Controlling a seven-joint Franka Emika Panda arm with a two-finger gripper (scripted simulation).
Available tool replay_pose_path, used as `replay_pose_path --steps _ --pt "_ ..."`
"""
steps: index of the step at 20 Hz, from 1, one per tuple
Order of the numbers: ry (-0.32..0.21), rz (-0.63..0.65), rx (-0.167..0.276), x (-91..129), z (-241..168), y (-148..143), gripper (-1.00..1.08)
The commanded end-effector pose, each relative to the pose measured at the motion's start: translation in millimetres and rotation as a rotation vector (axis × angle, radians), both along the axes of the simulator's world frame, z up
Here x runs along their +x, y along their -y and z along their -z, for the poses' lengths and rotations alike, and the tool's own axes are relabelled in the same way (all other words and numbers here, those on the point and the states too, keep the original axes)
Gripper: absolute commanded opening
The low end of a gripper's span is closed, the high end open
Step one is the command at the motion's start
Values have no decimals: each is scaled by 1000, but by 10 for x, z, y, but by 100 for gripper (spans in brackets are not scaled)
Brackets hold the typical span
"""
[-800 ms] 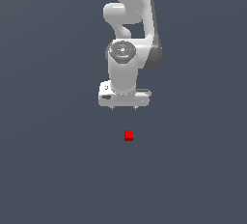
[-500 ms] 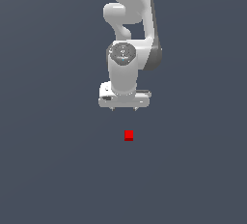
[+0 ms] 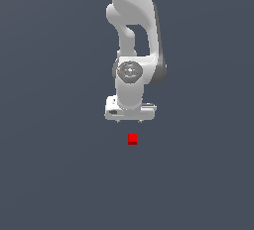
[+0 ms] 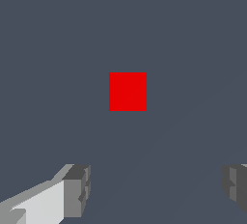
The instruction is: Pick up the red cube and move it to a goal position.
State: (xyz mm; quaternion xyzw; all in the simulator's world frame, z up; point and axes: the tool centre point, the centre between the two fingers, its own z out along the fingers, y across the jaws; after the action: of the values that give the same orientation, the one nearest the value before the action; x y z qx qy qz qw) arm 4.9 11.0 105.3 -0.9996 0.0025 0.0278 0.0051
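1. Red cube (image 3: 132, 139) lies alone on the dark grey floor (image 3: 49, 174), untouched, roughly below the gripper (image 3: 128, 120).
2. Gripper fingers (image 4: 77, 189) are spread wide, holding nothing; the wrist view shows the cube ahead of the gap, not between the tips.
3. Lined up above the cube, descent begun; the rest of the descent, grasp, lift and carry all remain.
4. No goal marker is visible.
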Motion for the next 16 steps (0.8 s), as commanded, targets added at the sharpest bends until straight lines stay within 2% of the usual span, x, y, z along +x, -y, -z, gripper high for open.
replay_pose_path --steps 1,8,16 --pt "10 0 -2 84 171 -33 100" --pt "39 0 -7 340 610 -115 100" --pt "54 1 -10 496 838 -157 100"
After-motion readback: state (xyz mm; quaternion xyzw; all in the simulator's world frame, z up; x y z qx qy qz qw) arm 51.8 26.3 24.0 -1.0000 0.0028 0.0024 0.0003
